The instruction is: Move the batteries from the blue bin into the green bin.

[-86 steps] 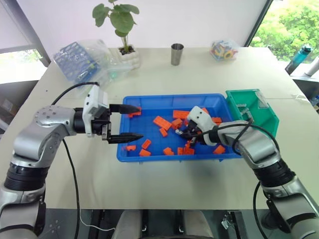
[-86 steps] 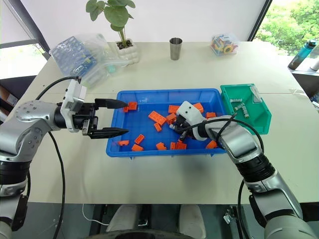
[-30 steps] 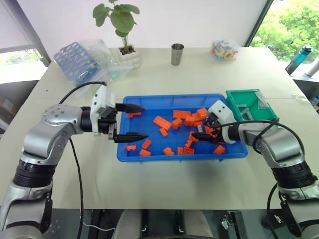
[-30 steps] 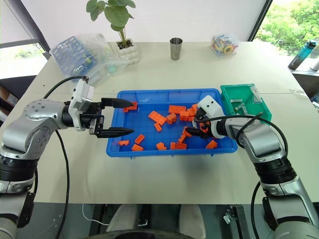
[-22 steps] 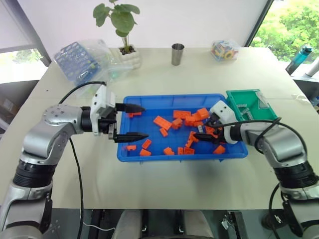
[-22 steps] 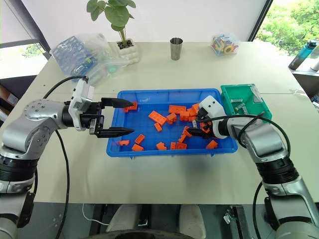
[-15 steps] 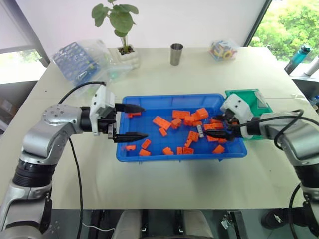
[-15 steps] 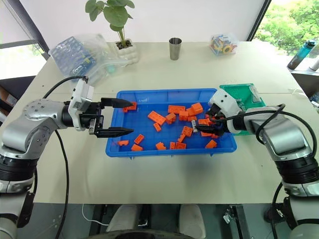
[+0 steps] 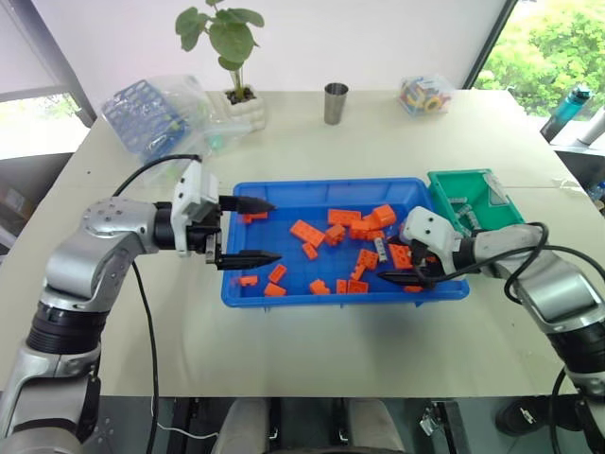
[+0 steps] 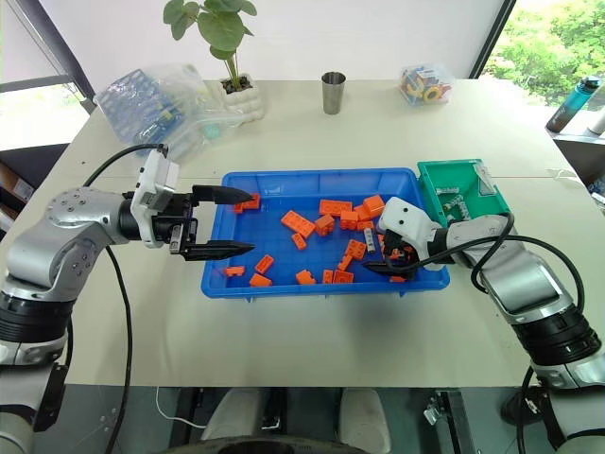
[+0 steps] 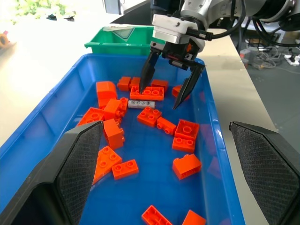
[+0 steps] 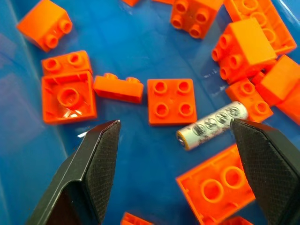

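The blue bin (image 9: 321, 183) lies mid-table with several orange bricks (image 9: 307, 232) in it. One silvery battery (image 12: 212, 125) lies among the bricks in its right half, also seen as the battery (image 9: 381, 249). My right gripper (image 11: 159, 96) hangs open just above that battery, holding nothing. My left gripper (image 9: 274, 231) is open and empty over the bin's left end, pointing right. The green bin (image 9: 477, 199) stands against the blue bin's right end, with batteries (image 10: 452, 200) lying inside it.
At the table's far side are a clear bag with a blue grid rack (image 9: 151, 115), a potted plant (image 9: 236, 104), a metal cup (image 9: 336, 102) and a small bag of coloured pieces (image 9: 424, 95). Bare tabletop lies in front of the blue bin.
My right gripper swung out toward the green bin, then came back with its wrist rolled, and now hangs over the battery. The left gripper kept still.
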Robot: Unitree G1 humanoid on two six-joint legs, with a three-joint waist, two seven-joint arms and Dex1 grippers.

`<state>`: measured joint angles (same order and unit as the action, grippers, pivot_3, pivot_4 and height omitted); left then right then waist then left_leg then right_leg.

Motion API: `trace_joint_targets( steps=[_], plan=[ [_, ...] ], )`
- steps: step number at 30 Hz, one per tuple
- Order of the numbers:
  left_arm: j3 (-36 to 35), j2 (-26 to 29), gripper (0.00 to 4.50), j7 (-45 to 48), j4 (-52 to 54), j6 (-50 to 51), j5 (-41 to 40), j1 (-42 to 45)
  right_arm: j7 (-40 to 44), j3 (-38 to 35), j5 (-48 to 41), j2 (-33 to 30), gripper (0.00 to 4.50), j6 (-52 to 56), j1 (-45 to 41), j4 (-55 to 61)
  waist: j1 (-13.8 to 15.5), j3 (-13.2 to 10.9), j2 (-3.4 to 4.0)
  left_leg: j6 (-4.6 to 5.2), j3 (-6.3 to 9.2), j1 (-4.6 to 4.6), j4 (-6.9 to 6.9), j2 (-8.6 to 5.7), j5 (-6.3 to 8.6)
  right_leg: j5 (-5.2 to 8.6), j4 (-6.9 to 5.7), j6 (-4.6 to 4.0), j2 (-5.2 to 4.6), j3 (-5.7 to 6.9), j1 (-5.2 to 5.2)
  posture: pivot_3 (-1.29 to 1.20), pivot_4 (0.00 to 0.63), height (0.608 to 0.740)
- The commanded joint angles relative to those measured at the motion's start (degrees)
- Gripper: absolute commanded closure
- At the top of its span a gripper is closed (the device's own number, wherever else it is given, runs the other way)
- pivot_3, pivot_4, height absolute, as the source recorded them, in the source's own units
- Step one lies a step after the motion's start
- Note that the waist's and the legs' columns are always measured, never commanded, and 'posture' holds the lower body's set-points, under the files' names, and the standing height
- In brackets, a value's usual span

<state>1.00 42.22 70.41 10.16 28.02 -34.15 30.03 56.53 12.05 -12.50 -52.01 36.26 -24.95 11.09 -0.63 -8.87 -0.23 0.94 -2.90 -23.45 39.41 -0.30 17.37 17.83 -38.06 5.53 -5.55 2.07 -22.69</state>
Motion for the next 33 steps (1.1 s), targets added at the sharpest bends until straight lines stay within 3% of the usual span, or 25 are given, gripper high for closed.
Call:
trace_joint_targets(
  steps=[1,12,23,28,32,33],
  plan=[
    [-1.0,0.6,0.00,0.1,1.4,-0.9,0.2,0.6,-0.4,1.1,1.9,1.4,0.65,-0.4,-1.6,-1.1,0.0,0.0,0.00,0.00,0.00,0.00,0.00,0.00,0.00,0.00,0.00,0.00,0.00,0.00,0.00,0.00,0.150,0.716],
    [-1.0,0.5,0.00,-0.1,1.4,-1.0,0.3,1.1,0.3,4.2,6.7,4.0,0.65,-0.6,-5.6,-8.9,0.0,0.0,0.00,0.00,0.01,0.00,0.04,-0.01,0.00,0.00,-0.02,0.00,0.00,0.02,0.02,0.00,0.150,0.716],
    [-1.3,0.6,0.00,-0.2,1.4,-1.4,0.7,0.3,0.3,3.8,4.3,8.0,0.65,7.7,-7.6,-4.5,0.0,0.0,0.00,0.00,0.03,0.00,0.07,-0.01,0.00,0.00,-0.04,0.00,0.00,0.03,0.02,0.00,0.150,0.716],
    [-1.3,0.6,0.00,-0.1,1.2,-1.6,1.0,0.6,-1.2,4.4,6.4,8.3,0.65,6.7,-7.2,-6.6,0.0,0.0,0.00,0.00,0.02,0.00,0.07,-0.01,0.00,0.00,-0.04,0.00,0.00,0.03,0.02,0.00,0.150,0.716],
    [-1.2,0.6,0.00,0.3,0.8,-1.8,1.1,0.7,-1.6,3.8,6.1,8.5,1.75,6.8,-7.2,-6.7,0.0,0.0,0.00,0.00,0.03,0.00,0.08,-0.01,0.00,0.00,-0.05,0.00,0.00,0.03,0.03,0.00,0.150,0.716],
    [-1.2,0.6,0.00,0.3,0.7,-1.8,1.1,0.7,-1.8,3.8,6.1,8.5,2.36,6.8,-7.2,-6.5,0.0,0.0,0.00,0.00,0.03,0.00,0.08,-0.01,0.00,0.00,-0.04,0.00,0.00,0.03,0.03,0.00,0.150,0.716]
  ],
)
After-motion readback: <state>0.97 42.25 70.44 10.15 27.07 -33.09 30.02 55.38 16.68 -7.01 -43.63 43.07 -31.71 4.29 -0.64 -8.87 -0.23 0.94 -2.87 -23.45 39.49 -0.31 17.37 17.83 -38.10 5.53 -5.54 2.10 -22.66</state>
